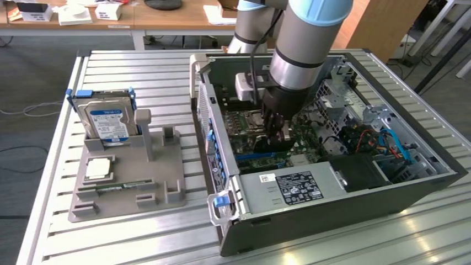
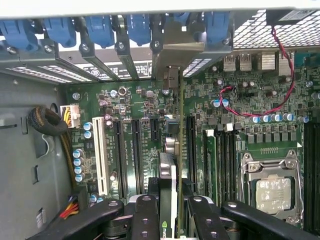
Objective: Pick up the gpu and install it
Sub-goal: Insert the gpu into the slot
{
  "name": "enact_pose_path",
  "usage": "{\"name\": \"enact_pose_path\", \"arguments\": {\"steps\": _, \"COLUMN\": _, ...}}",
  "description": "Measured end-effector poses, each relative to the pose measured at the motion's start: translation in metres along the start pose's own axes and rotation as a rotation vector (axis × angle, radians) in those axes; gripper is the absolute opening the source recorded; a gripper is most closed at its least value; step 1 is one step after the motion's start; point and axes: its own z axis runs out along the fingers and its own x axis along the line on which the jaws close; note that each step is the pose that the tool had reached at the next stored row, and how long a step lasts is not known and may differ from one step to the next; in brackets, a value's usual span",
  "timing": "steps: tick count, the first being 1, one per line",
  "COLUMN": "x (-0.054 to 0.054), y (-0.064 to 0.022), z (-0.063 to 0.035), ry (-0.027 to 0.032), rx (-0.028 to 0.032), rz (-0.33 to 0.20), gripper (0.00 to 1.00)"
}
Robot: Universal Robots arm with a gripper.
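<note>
A slatted metal table (image 1: 132, 237) stands in a workroom with wooden desks (image 1: 169, 19) behind it, and on it lies an open computer case (image 1: 412, 193). The arm reaches down into that case.

The gripper (image 2: 170, 215) is closed to a middling width on the gpu (image 2: 167, 175), with its black fingers (image 2: 145, 215) pressed to both faces of the card. The card is seen edge-on, standing upright over the motherboard (image 2: 135, 100). Its silver end bracket points toward the row of rear openings with blue retention clips (image 2: 100, 30). It runs parallel to the long black expansion slots (image 2: 120, 155) and the white slot (image 2: 102, 155), between them and the processor socket (image 2: 272, 190). In the exterior view the gripper (image 1: 278, 124) is low inside the case, close above the board.

Outside the case, toward the exterior view's left, a grey fixture (image 1: 125, 204) holds a hard drive (image 1: 107, 124), a processor chip (image 1: 99, 168) and a memory stick (image 1: 110, 189). No card stands in it.

By my reading, the pick-up is done and the card has been carried in and lined up with the board's slots. I cannot tell whether its edge is seated in a connector or only hovering above one. The card is not yet let go, so the install is not finished
</note>
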Motion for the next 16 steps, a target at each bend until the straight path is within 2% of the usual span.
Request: {"name": "enact_pose_path", "arguments": {"steps": 16, "x": 0.0002, "y": 0.0012, "z": 0.003, "ry": -0.0001, "rx": 0.0001, "rz": 0.0, "gripper": 0.27}}
